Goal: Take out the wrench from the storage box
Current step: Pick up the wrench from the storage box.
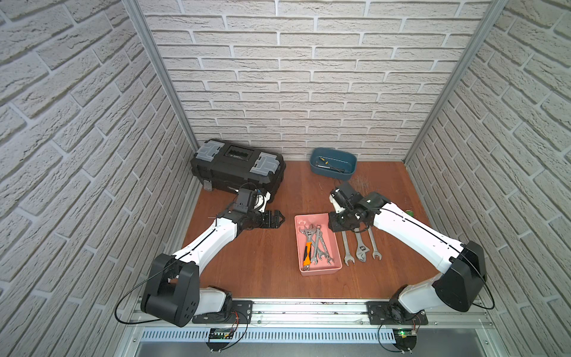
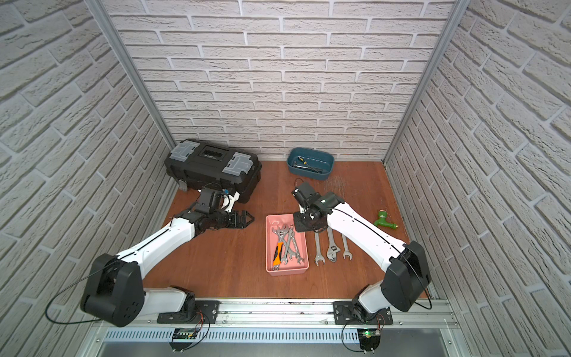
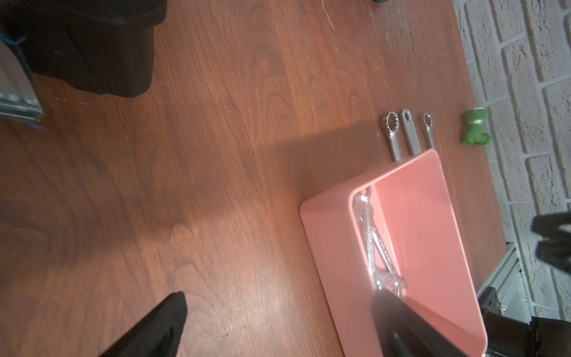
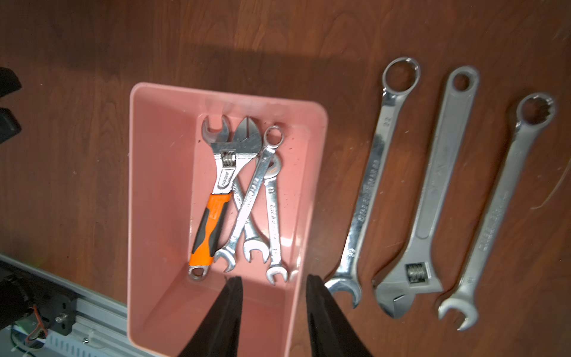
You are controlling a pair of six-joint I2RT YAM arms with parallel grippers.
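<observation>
Nearest the rail, the pink storage box [image 1: 320,271] holds the orange-handled adjustable wrench [image 4: 213,216] crossed with what look like three plain spanners [image 4: 248,197]. Just right of the box, three wrenches [image 1: 360,247] lie side by side on the table, so I judge the emptying partly done, with about four left. Over the box's far right corner hovers the right gripper [image 4: 273,279], fingers apart and empty. Left of the box, the left gripper [image 1: 280,218] is spread wide, holding nothing. Beyond the box stand the black toolbox [image 1: 238,168] and the blue tub [image 1: 333,163].
</observation>
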